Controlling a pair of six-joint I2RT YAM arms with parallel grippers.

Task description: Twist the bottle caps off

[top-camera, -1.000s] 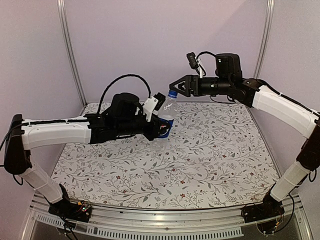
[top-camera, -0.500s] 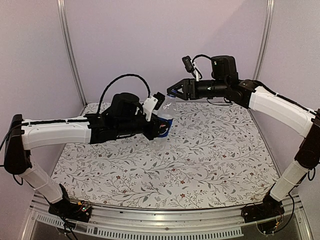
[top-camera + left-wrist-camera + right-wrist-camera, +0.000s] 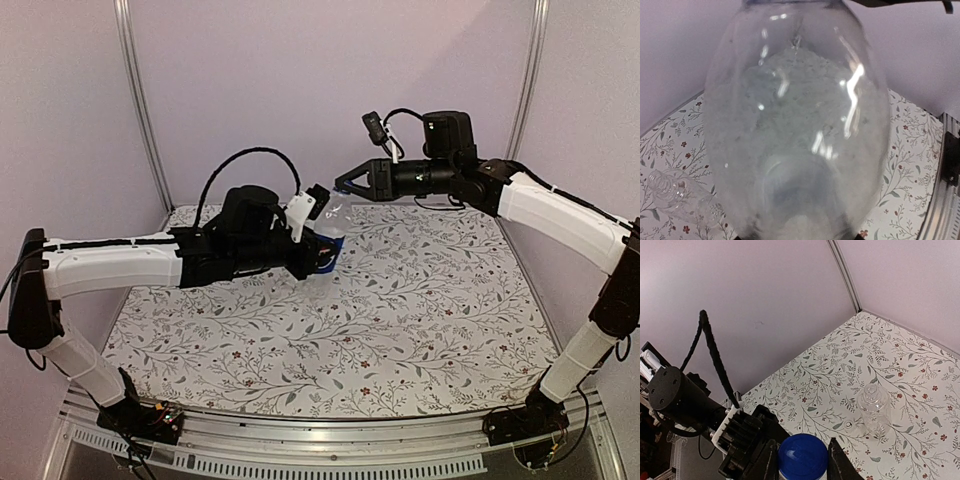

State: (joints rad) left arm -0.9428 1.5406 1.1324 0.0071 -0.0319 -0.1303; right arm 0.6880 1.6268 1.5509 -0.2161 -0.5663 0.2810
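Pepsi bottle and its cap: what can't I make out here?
Top external: the blue cap, all but covered by the right gripper.
Right wrist: neck of the Pepsi bottle, hidden under the cap and cut by the bottom edge; on or off is unclear.
Left wrist: fingers of the left gripper, behind the bottle filling the frame.
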